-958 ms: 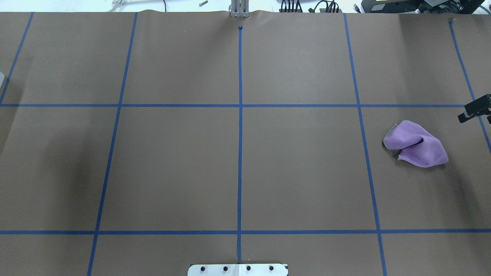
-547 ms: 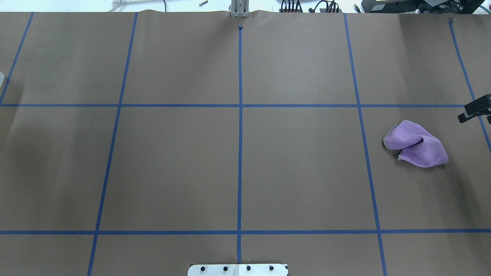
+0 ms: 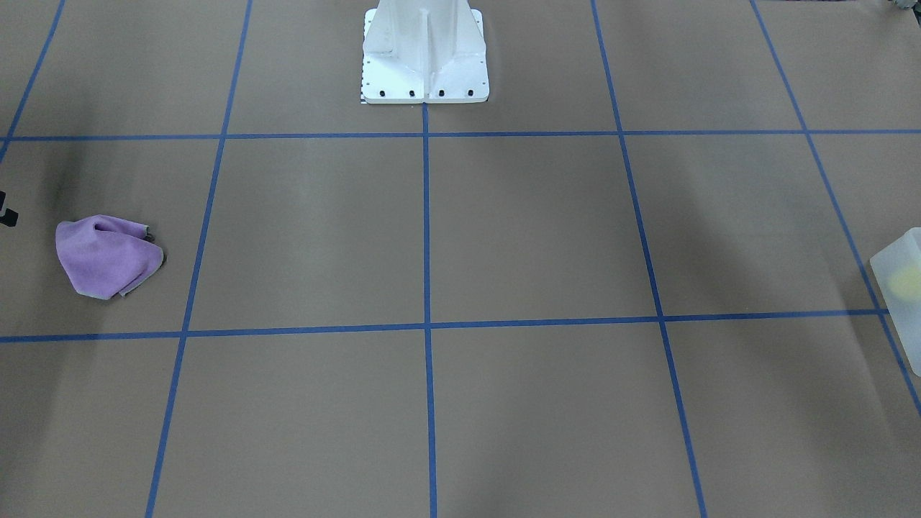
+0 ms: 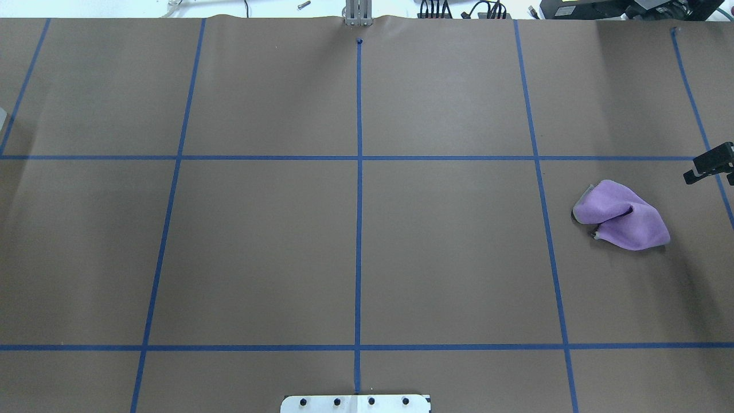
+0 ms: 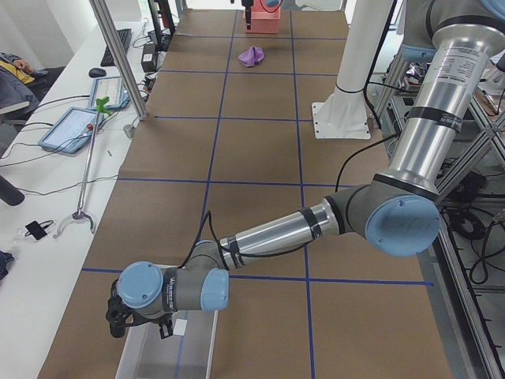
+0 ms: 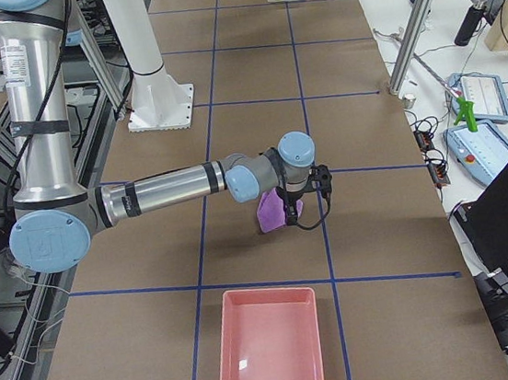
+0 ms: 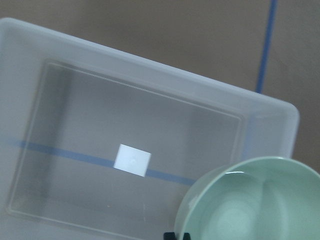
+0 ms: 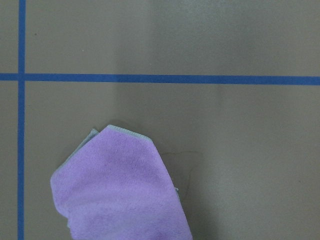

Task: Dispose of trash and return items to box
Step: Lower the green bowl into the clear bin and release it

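- Desk (image 3: 532, 230) from the front-facing camera: brown paper with blue tape lines. The large translucent frosted-white plastic box (image 3: 896, 248) sits at the edge on the robot's left. A small yellow plastic cup (image 3: 904, 282) shows as a blur through its wall, so it is inside. A crumpled purple cloth (image 3: 108, 255) lies well apart, at the opposite end.
- Overhead: a black part of the right gripper (image 4: 710, 163) pokes in near the cloth. Its fingers are spread.
- Exterior left: the near arm stretches out low, and the left gripper (image 5: 118, 314) hangs over the box.
- Exterior right: the near arm's gripper hangs well above the desk, off to the side of the cloth, with a pink plastic tray (image 6: 269, 346) in the foreground.
- Left wrist: the round pale mint-green bowl (image 7: 250, 200) fills the lower right corner. A dark fingertip (image 7: 172, 235) sits at its rim, so the fingers read as clenched on the bowl. The bowl overlaps the box's corner wall, and the cup is out of sight.
- Judgement: the step in hand is setting the bowl in the box. Shift it inward over the open floor near the white sticker (image 7: 132, 160), clear of the wall and cup. Lower it close to the floor before letting go.
- Right wrist: only cloth and desk show, with no fingers.
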`<state>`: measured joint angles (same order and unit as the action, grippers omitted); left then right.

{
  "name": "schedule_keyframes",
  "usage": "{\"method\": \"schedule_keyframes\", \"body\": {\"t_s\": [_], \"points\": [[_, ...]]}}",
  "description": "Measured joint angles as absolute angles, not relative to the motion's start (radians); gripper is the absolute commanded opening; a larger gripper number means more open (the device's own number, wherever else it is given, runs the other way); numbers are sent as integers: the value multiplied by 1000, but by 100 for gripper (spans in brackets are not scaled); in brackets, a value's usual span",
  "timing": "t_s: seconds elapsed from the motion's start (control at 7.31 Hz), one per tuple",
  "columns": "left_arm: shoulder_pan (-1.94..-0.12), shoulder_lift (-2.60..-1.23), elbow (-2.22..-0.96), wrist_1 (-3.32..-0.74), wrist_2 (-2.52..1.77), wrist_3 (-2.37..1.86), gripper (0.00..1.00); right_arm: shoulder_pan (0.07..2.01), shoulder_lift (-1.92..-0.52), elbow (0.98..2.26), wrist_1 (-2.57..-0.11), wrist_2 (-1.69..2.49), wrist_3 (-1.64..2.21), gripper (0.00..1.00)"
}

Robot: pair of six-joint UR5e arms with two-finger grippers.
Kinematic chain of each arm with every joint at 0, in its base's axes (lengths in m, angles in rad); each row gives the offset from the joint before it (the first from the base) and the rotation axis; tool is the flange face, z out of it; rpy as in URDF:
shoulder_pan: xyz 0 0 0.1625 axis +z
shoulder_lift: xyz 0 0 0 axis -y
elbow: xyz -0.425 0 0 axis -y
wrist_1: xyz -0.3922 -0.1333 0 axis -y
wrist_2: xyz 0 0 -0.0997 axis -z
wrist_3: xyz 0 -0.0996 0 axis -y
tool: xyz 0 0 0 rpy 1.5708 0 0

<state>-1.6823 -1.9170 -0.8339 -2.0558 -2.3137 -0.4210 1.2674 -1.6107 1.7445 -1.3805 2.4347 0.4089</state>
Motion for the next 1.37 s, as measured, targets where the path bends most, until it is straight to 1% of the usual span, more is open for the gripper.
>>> {"method": "schedule_keyframes", "body": {"t_s": [0.27,0.82,0.96,1.23,1.37], "points": [[-1654,-1914,-792,-2130,-2277,-492,0,1263,-1611,1725,-1346,2436,411,100],[-1602,-1905,-773,-2141,-2330,-502,0,1260,-1610,1719,-1336,2436,411,100],[-1598,-1903,-771,-2141,-2330,-502,2,1260,-1610,1719,-1335,2436,411,100],[-1596,-1900,-767,-2142,-2329,-501,67,1258,-1610,1716,-1335,2436,411,100],[-1595,-1899,-764,-2149,-2329,-501,80,1258,-1610,1715,-1335,2436,411,100]]}}
